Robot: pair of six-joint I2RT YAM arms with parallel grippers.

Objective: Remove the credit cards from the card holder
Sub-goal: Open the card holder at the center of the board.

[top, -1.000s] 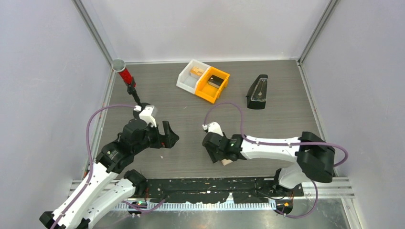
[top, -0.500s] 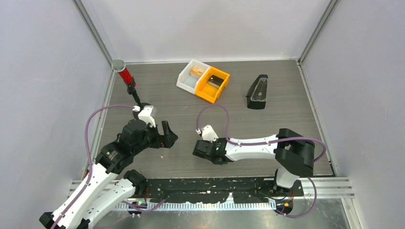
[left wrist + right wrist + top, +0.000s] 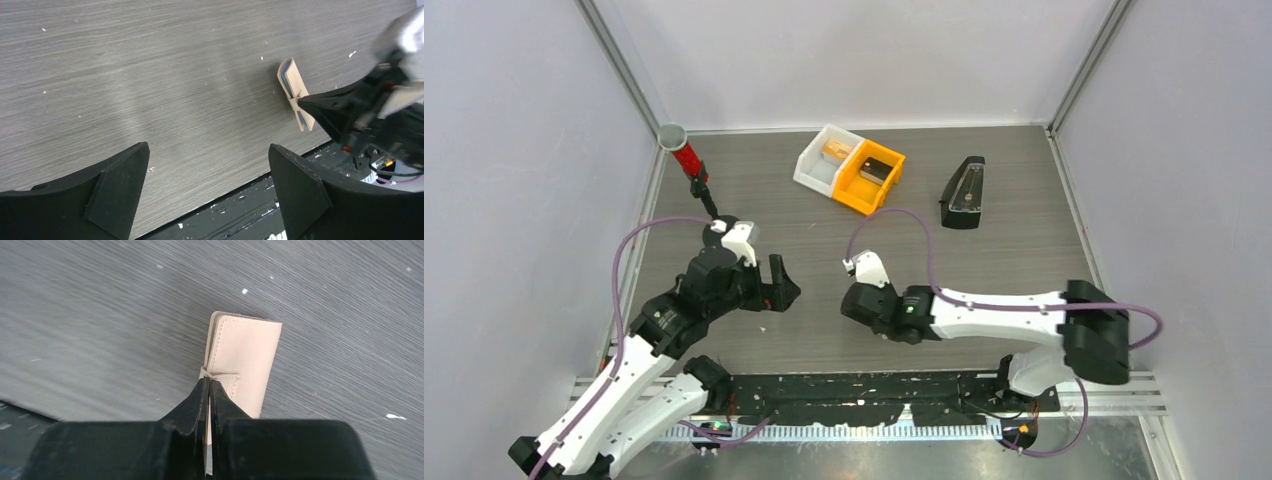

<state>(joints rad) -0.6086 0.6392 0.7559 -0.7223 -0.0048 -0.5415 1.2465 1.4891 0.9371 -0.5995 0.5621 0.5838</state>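
The right gripper (image 3: 209,390) has its jaws pressed together on the thin tab of the card holder (image 3: 247,360), so it grips the holder by this tab. The tan holder is turned on its side near the front edge of the table (image 3: 824,225), about the middle; it is held up off the surface. A light blue edge of the credit cards (image 3: 285,79) shows inside its open end. The left gripper (image 3: 207,162) hangs to the left, jaws wide apart and holding nothing. Near the back edge stand a white bin (image 3: 809,165) touching an orange bin (image 3: 894,172), and a black case (image 3: 964,195) further right
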